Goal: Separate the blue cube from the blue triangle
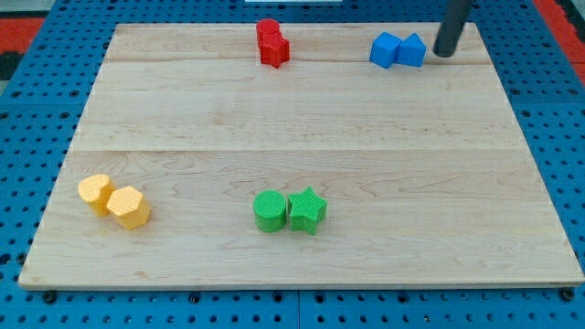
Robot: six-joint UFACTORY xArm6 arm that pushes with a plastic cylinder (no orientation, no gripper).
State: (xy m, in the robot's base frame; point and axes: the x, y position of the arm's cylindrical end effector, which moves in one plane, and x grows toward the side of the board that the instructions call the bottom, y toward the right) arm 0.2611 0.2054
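The blue cube (385, 49) and the blue triangle (412, 50) sit side by side and touching near the view's top right of the wooden board (302, 137). The cube is on the left, the triangle on the right. My tip (444, 52) is just to the right of the blue triangle, a small gap away from it. The dark rod rises from the tip to the view's top edge.
Two red blocks (271, 42) stand together at the view's top centre. A green cylinder (270, 211) and a green star (307, 210) touch at the bottom centre. Two yellow blocks (114, 200) lie at the bottom left. Blue pegboard surrounds the board.
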